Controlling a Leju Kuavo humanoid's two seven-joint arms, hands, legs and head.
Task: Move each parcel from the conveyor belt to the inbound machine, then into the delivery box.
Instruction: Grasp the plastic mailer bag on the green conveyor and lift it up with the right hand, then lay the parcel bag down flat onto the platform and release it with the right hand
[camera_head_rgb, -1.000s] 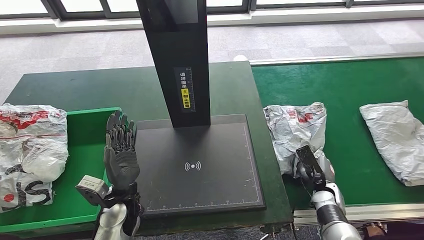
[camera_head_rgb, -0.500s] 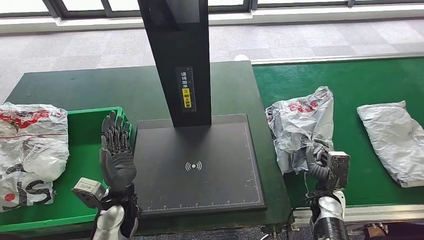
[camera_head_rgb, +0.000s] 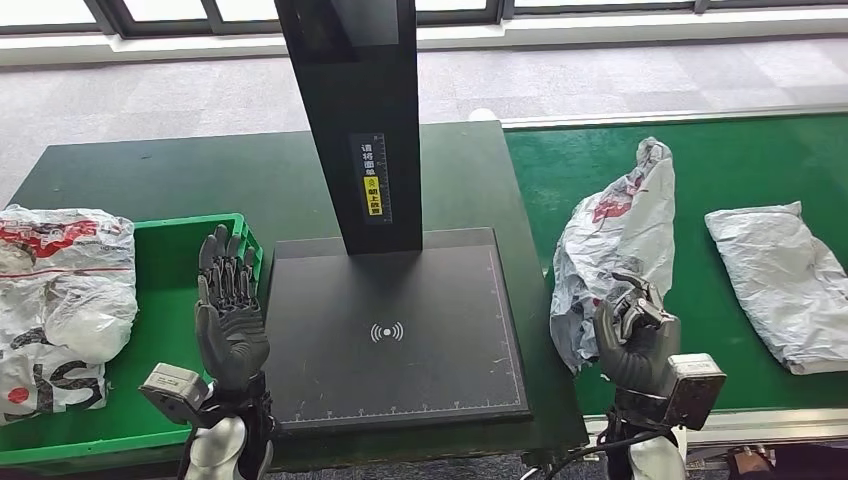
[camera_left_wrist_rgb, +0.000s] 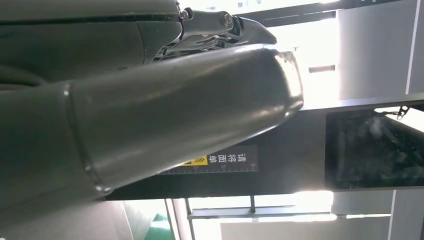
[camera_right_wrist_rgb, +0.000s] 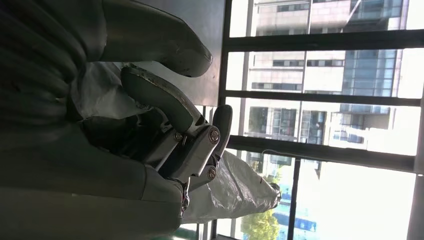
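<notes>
Right hand: the robot's right hand (camera_head_rgb: 634, 335) grips the near end of a crumpled white plastic parcel with red print (camera_head_rgb: 618, 250), fingers curled into the wrapping; the right wrist view shows the dark fingers (camera_right_wrist_rgb: 165, 107) curled, with white plastic (camera_right_wrist_rgb: 235, 190) behind them.
Held parcel: lifted so that it stands tall, its far tip up over the green conveyor belt (camera_head_rgb: 720, 165), along the belt's left edge, just right of the scanner table.
Second parcel: a flat white plastic parcel (camera_head_rgb: 775, 280) lies on the belt further right, well apart from the held one.
Left hand: the left hand (camera_head_rgb: 232, 310) is raised upright with fingers straight and spread, holding nothing, at the left edge of the black scanner plate (camera_head_rgb: 395, 335).
Inbound machine: the flat black plate carries a white wireless mark (camera_head_rgb: 386, 331); a tall black column (camera_head_rgb: 358, 110) with a yellow-and-white label (camera_head_rgb: 370, 178) rises from its far side.
Delivery box: a green plastic crate (camera_head_rgb: 170, 300) sits at the near left, with white, red-printed parcels (camera_head_rgb: 60, 300) bulging over its left side.
</notes>
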